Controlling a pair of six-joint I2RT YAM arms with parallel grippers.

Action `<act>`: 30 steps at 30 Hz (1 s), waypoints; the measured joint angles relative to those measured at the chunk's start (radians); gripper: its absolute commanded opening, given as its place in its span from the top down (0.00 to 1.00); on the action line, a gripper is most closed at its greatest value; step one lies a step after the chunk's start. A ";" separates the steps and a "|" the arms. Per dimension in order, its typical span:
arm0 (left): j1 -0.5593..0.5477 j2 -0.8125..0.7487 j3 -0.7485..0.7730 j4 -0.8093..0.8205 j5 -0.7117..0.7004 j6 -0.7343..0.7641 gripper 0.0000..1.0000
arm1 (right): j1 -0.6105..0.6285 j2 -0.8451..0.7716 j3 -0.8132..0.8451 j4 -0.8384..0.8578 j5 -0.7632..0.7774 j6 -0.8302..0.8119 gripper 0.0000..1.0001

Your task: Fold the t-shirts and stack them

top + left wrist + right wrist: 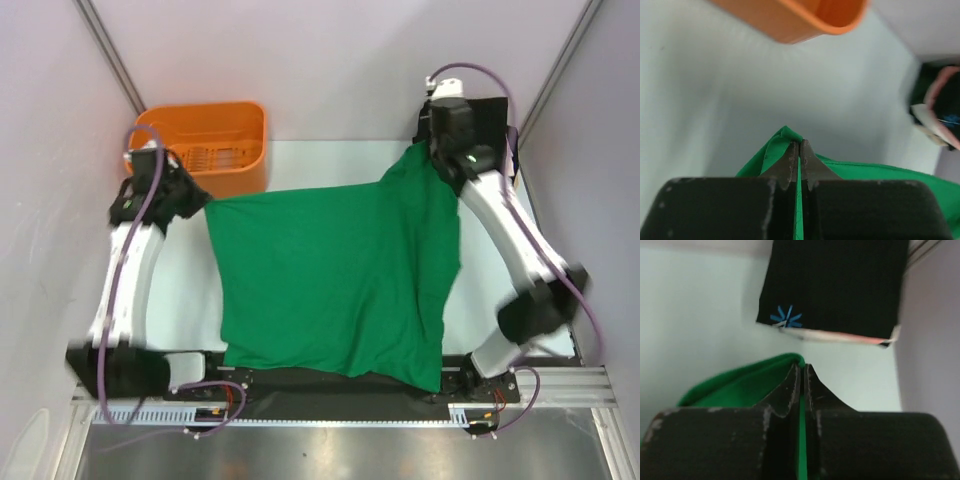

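Your left tool [799, 146] and right tool [803, 370] each clamp a far corner of the green shirt [330, 280], spread across the bench [320, 165]; uneven pulling could slip either thin pinch and crumple it.

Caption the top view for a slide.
Left tool and right tool hold green shirt spread by its far corners; basket far left, black shirt far right.

Green t-shirt [330, 285] matt soft cloth, orange basket [235, 175] smooth plastic, table [320, 160] matt white
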 measured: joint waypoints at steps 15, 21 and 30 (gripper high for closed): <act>0.025 0.700 0.349 0.068 0.032 0.071 0.00 | -0.019 0.653 0.458 -0.117 -0.150 0.104 0.12; 0.034 0.380 0.068 0.090 0.018 0.076 0.00 | 0.058 0.290 -0.035 -0.065 -0.181 0.223 0.12; 0.042 -0.158 -0.462 0.140 -0.042 0.022 0.02 | 0.056 -0.200 -0.665 -0.008 -0.276 0.491 0.13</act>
